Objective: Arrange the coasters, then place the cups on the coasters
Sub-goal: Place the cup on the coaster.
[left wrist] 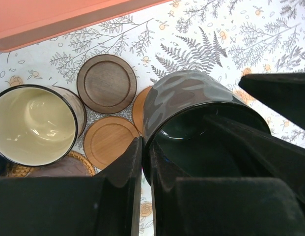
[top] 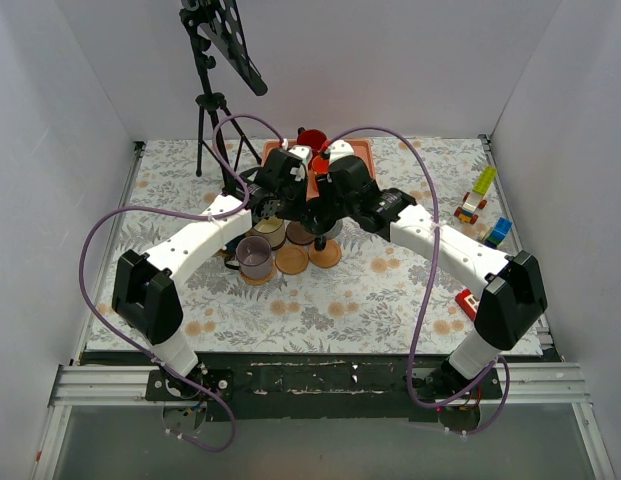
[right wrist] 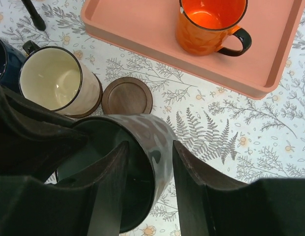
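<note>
In the right wrist view, the tray fills the upper frame, with one mug standing in it. Below its edge, a bare coaster lies on the surface. A second mug stands just left of it and a third mug is held in the air, just below in the view.

The surface is covered by a pale cloth printed with grey ferns and small orange flowers. A pink tray lies on it at the far middle. Near the tray's front edge a dark brown coaster lies flat, with a tan wooden coaster just beside it. Coloured toy blocks lie scattered near the right edge, and a black tripod stands at the far left.
</note>
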